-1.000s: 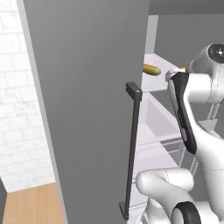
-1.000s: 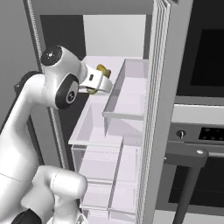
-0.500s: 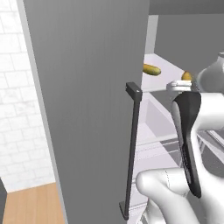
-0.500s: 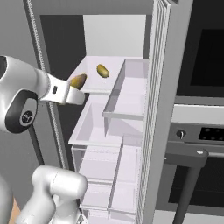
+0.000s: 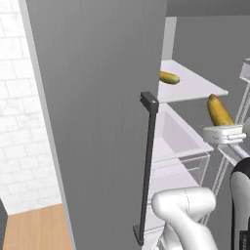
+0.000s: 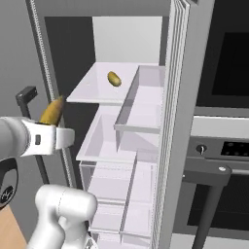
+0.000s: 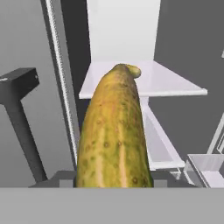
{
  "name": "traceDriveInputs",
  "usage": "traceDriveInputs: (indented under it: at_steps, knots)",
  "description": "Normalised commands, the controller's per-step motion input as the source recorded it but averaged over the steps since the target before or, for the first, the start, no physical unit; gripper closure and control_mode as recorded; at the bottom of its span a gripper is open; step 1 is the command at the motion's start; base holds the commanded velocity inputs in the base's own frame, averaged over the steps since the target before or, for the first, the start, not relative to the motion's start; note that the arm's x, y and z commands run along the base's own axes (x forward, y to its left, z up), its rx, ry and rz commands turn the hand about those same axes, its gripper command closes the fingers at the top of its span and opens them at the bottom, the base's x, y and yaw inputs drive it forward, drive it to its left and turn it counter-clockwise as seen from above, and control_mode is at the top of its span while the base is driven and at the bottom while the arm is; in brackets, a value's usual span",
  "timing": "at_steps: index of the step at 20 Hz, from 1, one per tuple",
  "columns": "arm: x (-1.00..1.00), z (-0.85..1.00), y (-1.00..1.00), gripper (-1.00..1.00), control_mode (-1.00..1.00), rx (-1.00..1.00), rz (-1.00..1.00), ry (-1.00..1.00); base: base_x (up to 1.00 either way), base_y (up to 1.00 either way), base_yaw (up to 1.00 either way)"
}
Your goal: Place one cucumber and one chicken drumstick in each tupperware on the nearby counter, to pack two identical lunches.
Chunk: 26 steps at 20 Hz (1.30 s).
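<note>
Hand view: fingers (image 7: 114, 183) pinch a long yellow-green bumpy cucumber (image 7: 114, 135); beyond its tip, a second cucumber (image 6: 114, 78) lies on the white fridge shelf (image 6: 92, 90).

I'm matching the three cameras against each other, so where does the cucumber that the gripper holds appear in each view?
Left base view: the held cucumber stands at the right edge, sticking up out of the gripper, in front of the fridge shelf.
Right base view: it is at the left, pointing up above the gripper.
Hand view: it fills the centre.
Shared landmark: the other cucumber lying on that shelf.
</note>
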Motion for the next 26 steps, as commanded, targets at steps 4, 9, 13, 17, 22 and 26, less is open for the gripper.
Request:
traceDriveInputs:
  at_steps: [4,9,13,17,22,26]
  knots:
    - [0.0,0.0,0.0,1.0,1.0,0.0,0.0,0.0,-1.0,0.07,0.18]
    - [0.0,0.0,0.0,1.0,1.0,0.0,0.0,0.0,-1.0,0.0,0.02]
    - [0.0,0.0,0.0,1.0,1.0,0.0,0.0,0.0,-1.0,-0.1,-0.03]
    - [0.0,0.0,0.0,1.0,1.0,0.0,0.0,0.0,-0.97,-0.56,-0.22]
    - [0.0,0.0,0.0,1.0,1.0,0.0,0.0,0.0,-0.37,-0.93,-0.46]
    - [0.0,0.0,0.0,1.0,1.0,0.0,0.0,0.0,0.09,-1.0,-0.38]
